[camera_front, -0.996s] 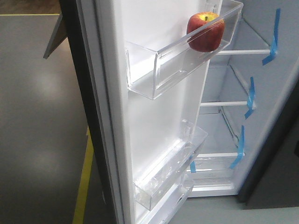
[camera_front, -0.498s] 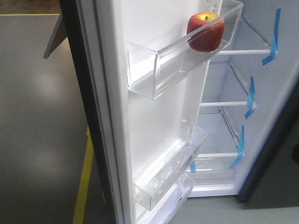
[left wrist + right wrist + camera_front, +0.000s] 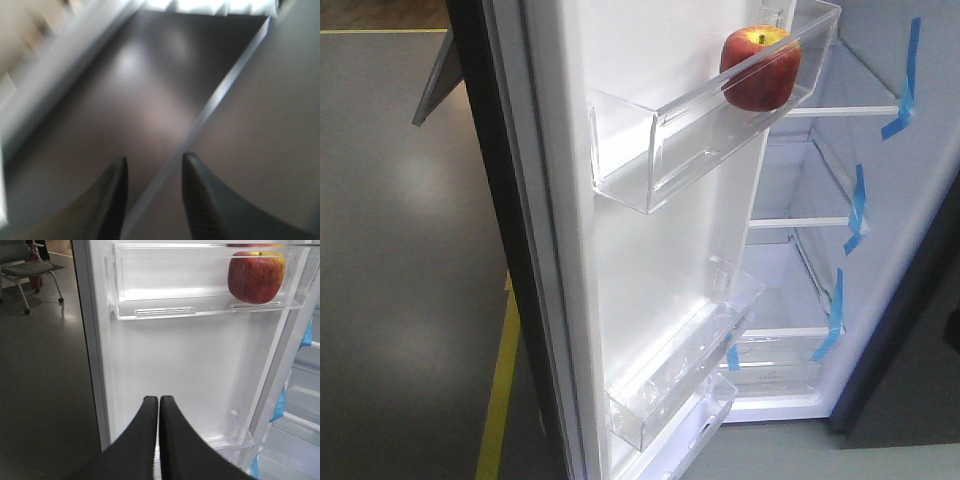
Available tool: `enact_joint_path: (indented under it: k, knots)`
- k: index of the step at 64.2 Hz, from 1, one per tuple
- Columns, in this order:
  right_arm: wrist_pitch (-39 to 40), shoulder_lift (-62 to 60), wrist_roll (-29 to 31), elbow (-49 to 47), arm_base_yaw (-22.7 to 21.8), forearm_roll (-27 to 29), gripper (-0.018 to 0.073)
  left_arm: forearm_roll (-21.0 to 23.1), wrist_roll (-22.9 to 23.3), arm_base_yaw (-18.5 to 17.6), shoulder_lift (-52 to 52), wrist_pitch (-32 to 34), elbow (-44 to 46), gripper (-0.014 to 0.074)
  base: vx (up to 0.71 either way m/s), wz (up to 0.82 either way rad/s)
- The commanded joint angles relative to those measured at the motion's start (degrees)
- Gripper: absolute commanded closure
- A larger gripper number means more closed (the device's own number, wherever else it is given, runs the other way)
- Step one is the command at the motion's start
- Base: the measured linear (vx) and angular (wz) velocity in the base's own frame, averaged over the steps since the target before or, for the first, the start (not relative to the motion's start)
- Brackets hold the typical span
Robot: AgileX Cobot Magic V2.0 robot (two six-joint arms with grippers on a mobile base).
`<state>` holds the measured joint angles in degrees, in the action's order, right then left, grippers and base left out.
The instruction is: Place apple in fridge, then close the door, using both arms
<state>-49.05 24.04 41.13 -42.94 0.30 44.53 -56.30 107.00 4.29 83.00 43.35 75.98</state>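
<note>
Apple (image 3: 256, 275) is in neither gripper, so start at your fingers. Your right gripper (image 3: 159, 400) has its fingers pressed together with nothing between them. It hangs in front of the white inner face of the door (image 3: 175, 365), and I see no contact. Your left gripper (image 3: 154, 162) has its fingers apart with a clear gap and holds nothing. That view is blurred, and beyond the tips there is only a dark grey surface crossed by a pale edge — which surface, I cannot tell.

Further out, the apple sits upright in the door's top clear bin (image 3: 650, 165), at the end nearest the shelves. The fridge (image 3: 800, 270) stands wide open, with blue tape (image 3: 858, 200) on its white shelf fronts.

Placing looks done to me, so closing the door is the step in hand. Your next move calls for getting a gripper round to the door's dark outer side (image 3: 510, 250) or its free edge. Then push steadily towards the cabinet — gently enough that the apple does not roll along the bin.
</note>
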Motion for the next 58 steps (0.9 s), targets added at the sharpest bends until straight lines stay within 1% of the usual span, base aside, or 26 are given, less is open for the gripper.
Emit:
enact_joint_path:
  k: [1, 6, 12, 28, 36, 41, 58]
  knots:
    - [2.8, 0.6, 0.4, -1.3, -0.3, 2.4, 0.0564, -4.1, 6.7, -0.3, 1.5, 4.1, 5.2, 0.0321, 0.0, 0.0]
    - [2.8, 0.6, 0.4, -1.3, -0.3, 2.4, 0.0564, -8.0, 10.9, -0.3, 3.8, 5.1, 8.4, 0.0321, 0.0, 0.0]
    - [2.8, 0.6, 0.4, -1.3, -0.3, 2.5, 0.0564, -9.5, 13.7, -1.0, 6.5, 6.2, 11.6, 0.0321, 0.0, 0.0]
    - [3.1, 0.6, 0.4, -1.3, -0.3, 2.5, 0.0564, -10.2, 13.8, -5.0, 10.4, 9.8, 16.9, 0.0321, 0.0, 0.0]
    - [3.1, 0.6, 0.4, -1.3, -0.3, 2.5, 0.0564, -12.8, 14.1, -5.0, 10.2, 11.4, 16.9, 0.0321, 0.0, 0.0]
    - [3.1, 0.6, 0.4, -1.3, -0.3, 2.5, 0.0564, -13.8, 16.3, -4.9, 10.2, 12.9, 16.9, 0.0321, 0.0, 0.0]
    - [3.1, 0.6, 0.4, -1.3, -0.3, 2.5, 0.0564, -14.2, 16.3, -5.4, 10.2, 21.7, 16.9, 0.0323, 0.0, 0.0]
